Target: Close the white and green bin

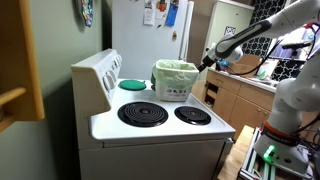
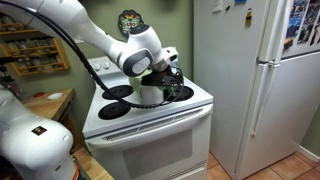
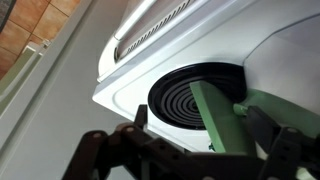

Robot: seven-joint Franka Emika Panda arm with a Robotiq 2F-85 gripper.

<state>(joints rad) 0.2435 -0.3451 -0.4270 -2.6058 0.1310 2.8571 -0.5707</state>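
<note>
Gripper (image 1: pixel 207 61) hangs just beside the open white and green bin (image 1: pixel 175 82) on stove (image 1: pixel 168 129). Jaws fully open, gripping nothing.

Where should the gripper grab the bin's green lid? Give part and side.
Probably grip the green lid by its thin rim, which stands edge-on in the wrist view, coming from the side of the white and green bin where the gripper hovers.
</note>
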